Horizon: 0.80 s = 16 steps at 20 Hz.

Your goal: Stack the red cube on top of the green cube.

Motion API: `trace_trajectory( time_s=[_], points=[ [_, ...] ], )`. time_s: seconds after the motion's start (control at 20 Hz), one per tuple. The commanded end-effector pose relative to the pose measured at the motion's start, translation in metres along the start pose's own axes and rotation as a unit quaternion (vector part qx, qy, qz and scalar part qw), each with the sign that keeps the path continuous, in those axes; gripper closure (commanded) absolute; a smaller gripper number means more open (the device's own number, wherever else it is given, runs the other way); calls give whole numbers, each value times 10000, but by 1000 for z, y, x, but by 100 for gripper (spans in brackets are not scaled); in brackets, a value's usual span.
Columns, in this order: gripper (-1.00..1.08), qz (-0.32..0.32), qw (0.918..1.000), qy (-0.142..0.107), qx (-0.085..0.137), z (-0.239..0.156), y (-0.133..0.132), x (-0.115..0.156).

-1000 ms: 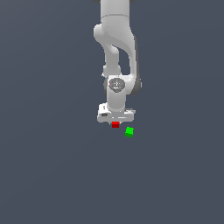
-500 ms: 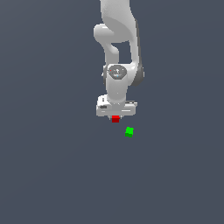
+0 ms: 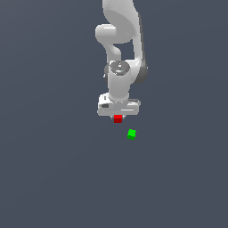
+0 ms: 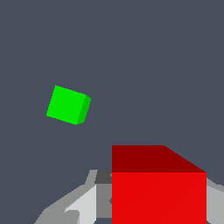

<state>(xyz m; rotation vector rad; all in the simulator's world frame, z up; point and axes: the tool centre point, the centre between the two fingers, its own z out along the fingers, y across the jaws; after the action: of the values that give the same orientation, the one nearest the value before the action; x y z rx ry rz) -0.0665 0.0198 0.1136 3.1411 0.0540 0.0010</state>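
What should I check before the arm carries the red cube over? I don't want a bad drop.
1. Red cube in the claw: ok, it sits right under the claw with fingers on both sides in the wrist view.
2. Red cube lifted: ok, it has risen with the claw.
3. Green cube free and apart from the red cube: ok.
4. Red cube over green cube: not ok, green lies off toward the exterior view's right.
5. Cube faces lined up: not ok, green looks turned relative to red.

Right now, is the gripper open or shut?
Shut on the red cube: in the wrist view the gripper fingers flank the cube closely on both sides.
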Motion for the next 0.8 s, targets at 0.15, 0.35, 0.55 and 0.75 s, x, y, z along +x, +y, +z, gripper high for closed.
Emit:
trace_trajectory(
  time_s=[0.15, 0.35, 0.55, 0.75],
  points=[
    [108, -1, 10000, 0, 0, 5, -9, 6],
    [108, -1, 10000, -1, 2, 15, -24, 16],
    [108, -1, 10000, -1, 2, 28, -46, 31],
    [108, -1, 10000, -1, 2, 39, -64, 43]
  ],
)
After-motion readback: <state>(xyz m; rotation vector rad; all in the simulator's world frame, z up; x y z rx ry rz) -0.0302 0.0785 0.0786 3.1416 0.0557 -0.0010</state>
